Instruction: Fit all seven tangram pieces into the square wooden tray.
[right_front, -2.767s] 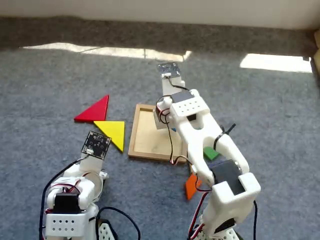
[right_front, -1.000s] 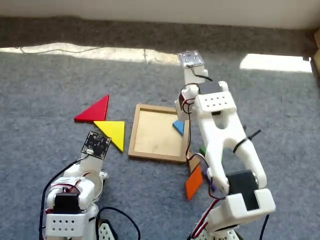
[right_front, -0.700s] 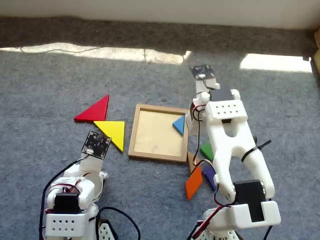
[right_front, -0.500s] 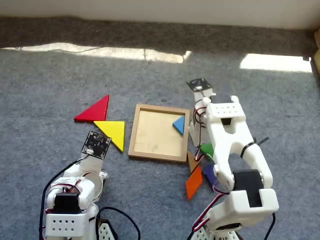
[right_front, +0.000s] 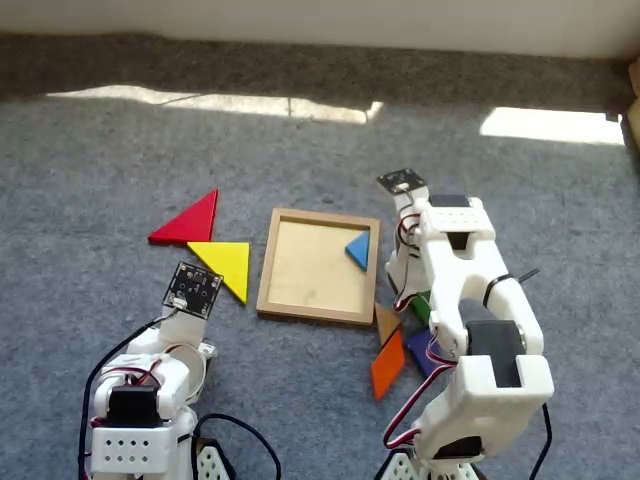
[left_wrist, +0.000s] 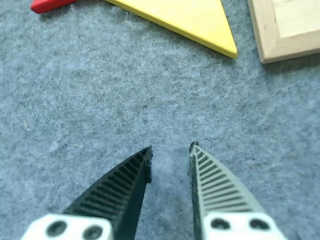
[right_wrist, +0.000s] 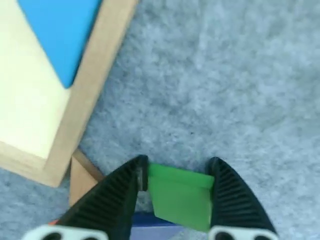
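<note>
1. The square wooden tray lies flat on the grey carpet, ahead of and between the two arms.
2. A blue triangle lies inside the tray, against the rim on the right arm's side.
3. A red triangle and a yellow triangle lie on the carpet on the tray's far side from the right arm. The two touch, and the yellow one is just beside the tray's rim.
4. A brown triangle lies on the carpet, touching the tray's near corner on the right arm's side. An orange piece lies just beside it, closer to the arm bases. A purple piece lies next to the orange one, partly under the right arm.
5. A green piece rests on the carpet just outside the tray, near the brown triangle.
6. The right gripper is low over the carpet, jaws spread, with one finger at each side of the green piece. Whether the fingers press on it cannot be told.
7. The left gripper hangs over bare carpet, near the yellow triangle's tip and a tray corner. Its jaws are slightly parted and hold nothing.
</note>
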